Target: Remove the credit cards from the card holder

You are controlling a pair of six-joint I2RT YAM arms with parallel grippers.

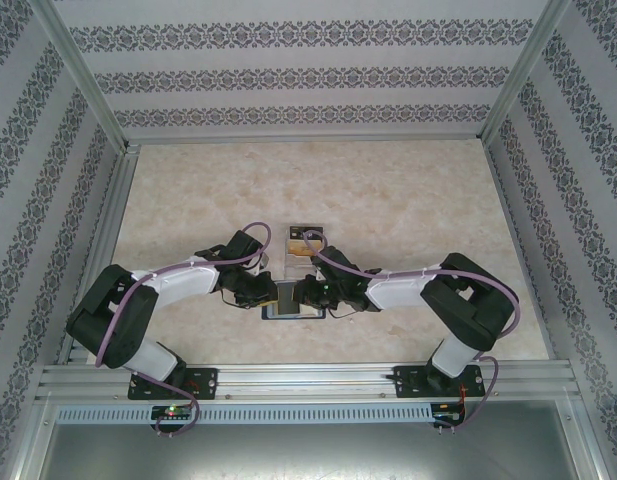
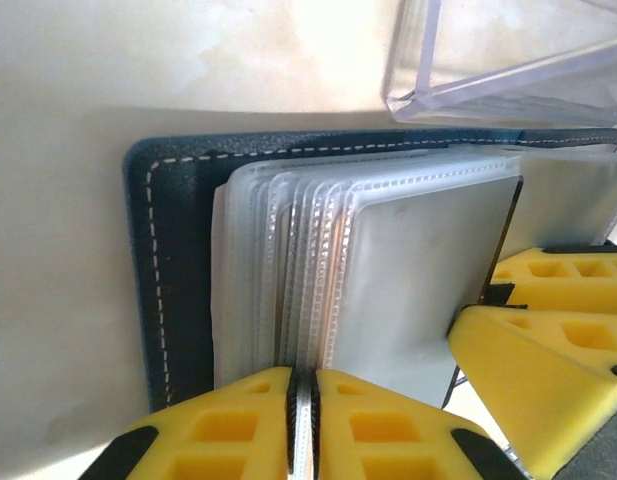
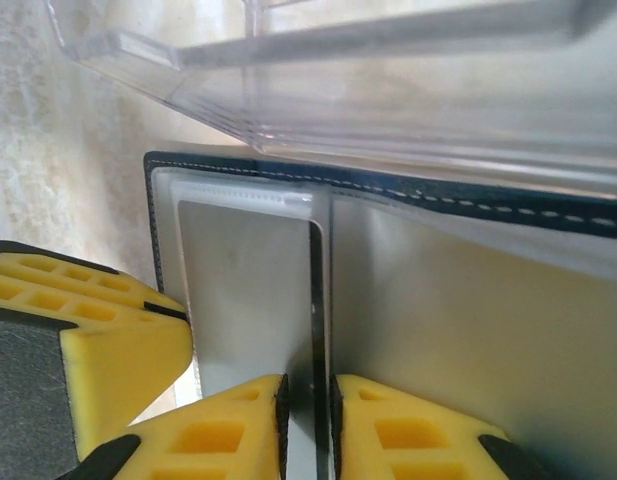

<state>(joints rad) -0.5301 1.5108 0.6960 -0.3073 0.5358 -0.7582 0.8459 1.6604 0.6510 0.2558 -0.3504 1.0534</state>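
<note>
The top camera sits high above and behind the arm bases. It faces down and forward over the whole table (image 1: 408, 190), far from the card holder (image 1: 288, 298).

The left wrist camera rides just behind the left pincer (image 2: 303, 425) and looks along its fingers, very close to the card holder's left side. The right wrist camera does the same behind the right pincer (image 3: 308, 425), close on the card holder's right side.

Each wrist view catches the other pincer beside the card holder, and the clear stand (image 2: 488, 85) just beyond it. All three views share the card holder.
</note>
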